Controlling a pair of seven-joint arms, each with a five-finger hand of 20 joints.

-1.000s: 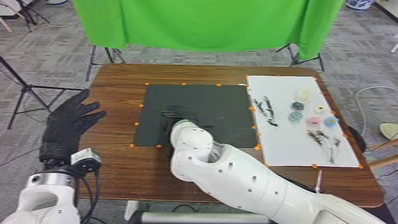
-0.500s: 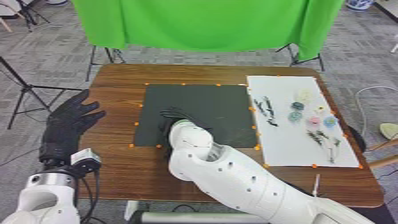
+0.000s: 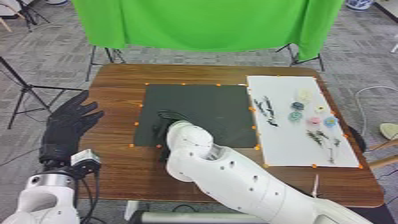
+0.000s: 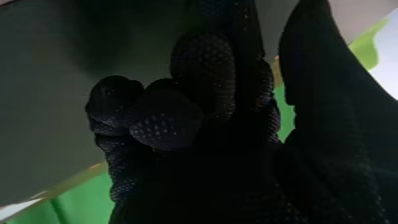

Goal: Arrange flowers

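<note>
Several small pastel flowers (image 3: 314,120) lie on the white rectangular sheet (image 3: 284,147). Over the dark rectangular mat (image 3: 204,97), the black-gloved right hand (image 4: 204,175) has shifted slightly left, fingers curled round nothing visible; a sprig is likely already in hand. The black-gloved left hand (image 3: 64,125) is relaxed.

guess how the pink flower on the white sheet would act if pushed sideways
The pink flower looks small and rounded, so it is probably light and might slide or roll on the flat white sheet. The blue flower lies close beside it, so a push that way would likely nudge that one too.
</note>
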